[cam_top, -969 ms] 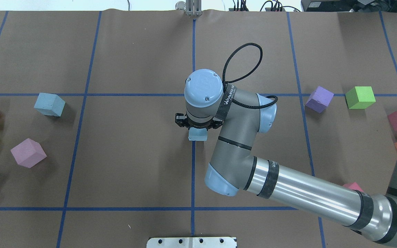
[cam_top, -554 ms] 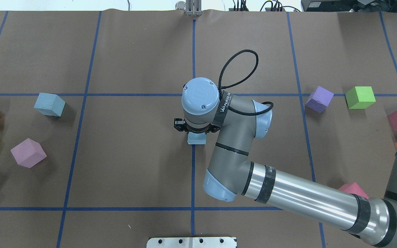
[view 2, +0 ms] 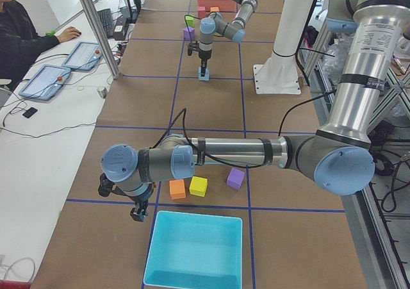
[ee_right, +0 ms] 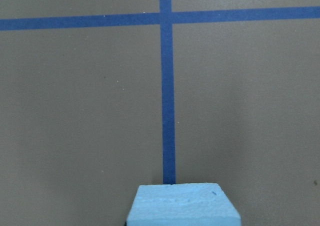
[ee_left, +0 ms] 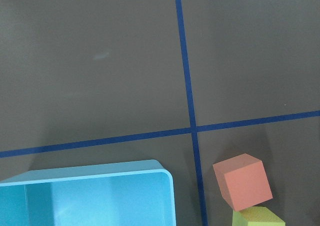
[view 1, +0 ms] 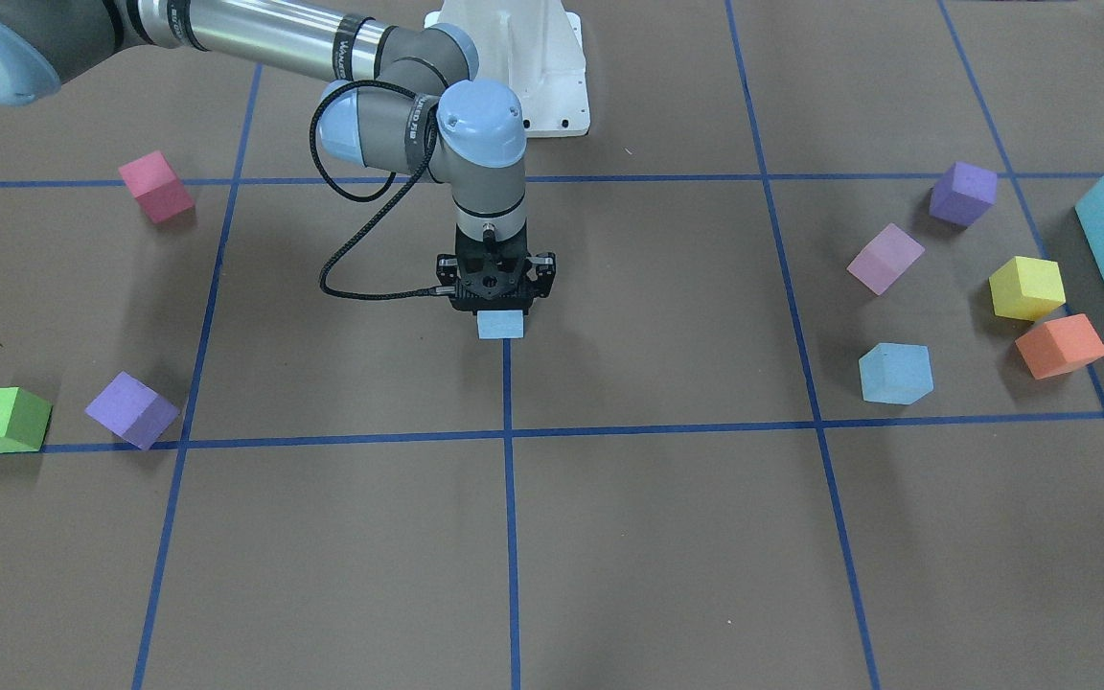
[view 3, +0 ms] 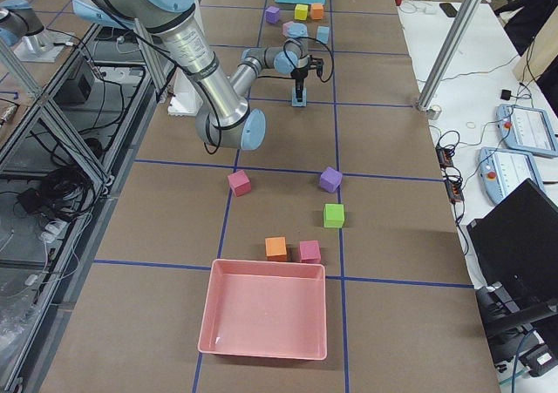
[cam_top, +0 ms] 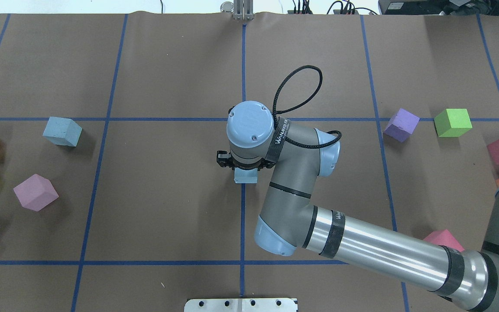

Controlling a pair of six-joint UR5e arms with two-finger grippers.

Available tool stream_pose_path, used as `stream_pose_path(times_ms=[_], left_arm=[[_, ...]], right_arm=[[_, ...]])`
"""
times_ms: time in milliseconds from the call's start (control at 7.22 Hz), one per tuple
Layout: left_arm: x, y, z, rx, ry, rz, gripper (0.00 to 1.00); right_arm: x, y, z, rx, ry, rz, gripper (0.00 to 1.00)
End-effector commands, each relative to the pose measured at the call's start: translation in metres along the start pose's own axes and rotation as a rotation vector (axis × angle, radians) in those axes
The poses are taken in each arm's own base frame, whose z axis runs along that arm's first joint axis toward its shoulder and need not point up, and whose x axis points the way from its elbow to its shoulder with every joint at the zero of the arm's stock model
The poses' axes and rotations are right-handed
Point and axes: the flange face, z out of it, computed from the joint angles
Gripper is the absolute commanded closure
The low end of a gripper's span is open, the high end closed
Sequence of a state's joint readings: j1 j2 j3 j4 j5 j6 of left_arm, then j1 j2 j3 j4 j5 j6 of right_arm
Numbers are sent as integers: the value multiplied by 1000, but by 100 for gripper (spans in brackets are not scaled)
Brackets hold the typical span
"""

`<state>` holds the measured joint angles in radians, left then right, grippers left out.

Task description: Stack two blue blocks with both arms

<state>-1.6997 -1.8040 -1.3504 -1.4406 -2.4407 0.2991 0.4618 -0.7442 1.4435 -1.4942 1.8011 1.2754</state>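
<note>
Step in hand: placing the bottom block of the stack at mid-table, judging by the low, vertical pose of the right arm.
Right gripper (view 1: 501,292): pointing straight down, opening to let go of the blue block (view 1: 500,325) (fingers largely hidden under the wrist in the overhead view).
First blue block: at the table's centre, squarely over the centre tape line (view 1: 508,402); resting on the paper or just above it, cannot tell which.
Second blue block (cam_top: 62,131): loose on the robot's left side, well apart from the first one, near a pink cube (cam_top: 36,192).
Left gripper (view 2: 136,212): at the far left end of the table, beside the turquoise box (view 2: 195,250); open or closed, cannot tell from the side camera alone.
Progress: early, nothing stacked yet.
Next move, right arm: probably finishing letting go, then rising straight up so the foam is not dragged, then clearing the centre.
Next move, left arm: likely travelling to the second blue block, turning the wrist to match its skewed faces, then lowering it squarely on top.
</note>
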Motion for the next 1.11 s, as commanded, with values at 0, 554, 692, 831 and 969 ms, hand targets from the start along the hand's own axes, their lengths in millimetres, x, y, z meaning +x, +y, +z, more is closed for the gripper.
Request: stream_pose_path(times_ms=[0,554,692,831,969], left_arm=[[0,0,0,0,0,-1,2],[6,-7,-5,6,-2,1,2],[20,-14,-17,29,-7,-3,2],[61,-28,-37,77,-11,-97,2],[119,-42,-28,71,4,-106,2]], right_arm=[[1,0,1,1,2,-8,0],[157,-107,-92,9,-75,-42,0],[244,-155,-126,1,-79,-52,0],[333,-193,-160,22,-66,-81,0],[434,-205,-175,20,-47,-149,0]])
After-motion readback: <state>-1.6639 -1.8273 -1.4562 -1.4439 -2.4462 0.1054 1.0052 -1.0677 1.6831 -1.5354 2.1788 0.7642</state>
